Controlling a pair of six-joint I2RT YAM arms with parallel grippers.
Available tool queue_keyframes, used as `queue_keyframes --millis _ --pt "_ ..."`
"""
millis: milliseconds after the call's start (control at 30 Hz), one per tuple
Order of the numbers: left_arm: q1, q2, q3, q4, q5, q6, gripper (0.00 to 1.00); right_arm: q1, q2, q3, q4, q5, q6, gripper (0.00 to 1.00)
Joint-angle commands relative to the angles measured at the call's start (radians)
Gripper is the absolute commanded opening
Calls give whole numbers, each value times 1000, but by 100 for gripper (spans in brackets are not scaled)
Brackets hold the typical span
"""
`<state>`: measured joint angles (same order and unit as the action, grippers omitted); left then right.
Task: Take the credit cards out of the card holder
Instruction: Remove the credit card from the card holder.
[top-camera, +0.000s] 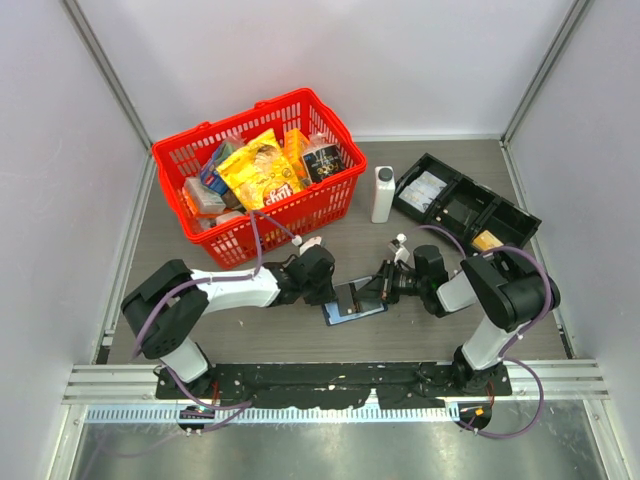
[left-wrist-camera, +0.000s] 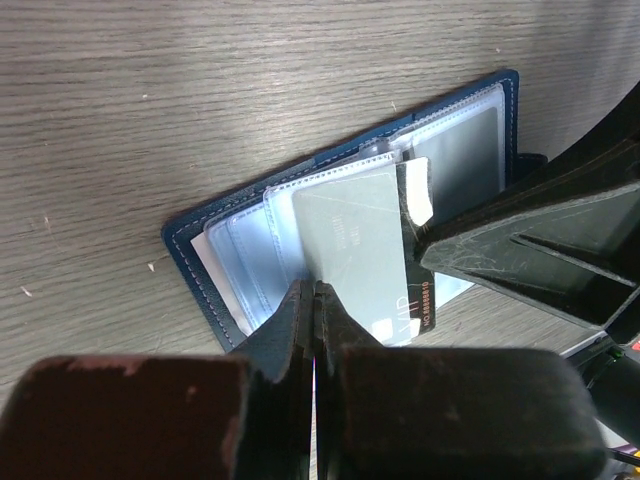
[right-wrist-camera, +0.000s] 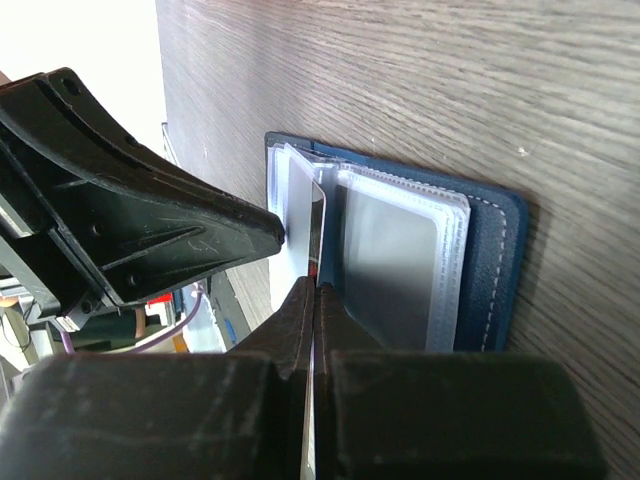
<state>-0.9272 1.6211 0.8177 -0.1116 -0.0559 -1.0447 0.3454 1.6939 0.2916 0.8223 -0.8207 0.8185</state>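
My right tool (right-wrist-camera: 315, 288) is clamped on a grey card (left-wrist-camera: 355, 250) poking from the open card holder (left-wrist-camera: 190, 238) just ahead of it; my left tool (left-wrist-camera: 315, 292), fingers together, touches the sleeves (left-wrist-camera: 245, 262) opposite.

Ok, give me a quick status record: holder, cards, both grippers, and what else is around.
card holder: open, lying flat between both grippers, clear sleeves fanned up
grey-green card: in the sleeves, dark VIP end poking past the sleeve edge
left gripper: shut, pinching a thin leaf at that card's edge; sleeve or card, cannot tell
right gripper: shut on an edge-on leaf from the opposite side
orange-gold card: already in the black tray
other: red basket, white bottle
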Motion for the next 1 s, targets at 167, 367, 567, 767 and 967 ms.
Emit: queue_keyframes --millis 167,367,567,767,967 --pt "4 33 38 -129 -48 15 0 -19 -134 44 -256 75 -134 1" --pt "4 36 43 -112 -32 20 0 -17 -129 66 -278 54 -144 21" --pt "5 40 44 -106 -24 20 0 0 -76 89 -250 38 -134 32" --pt "4 40 44 -105 -24 23 0 18 -20 104 -206 14 -108 28" --pt "7 34 38 -118 -39 29 0 0 -81 96 -261 60 -122 1"
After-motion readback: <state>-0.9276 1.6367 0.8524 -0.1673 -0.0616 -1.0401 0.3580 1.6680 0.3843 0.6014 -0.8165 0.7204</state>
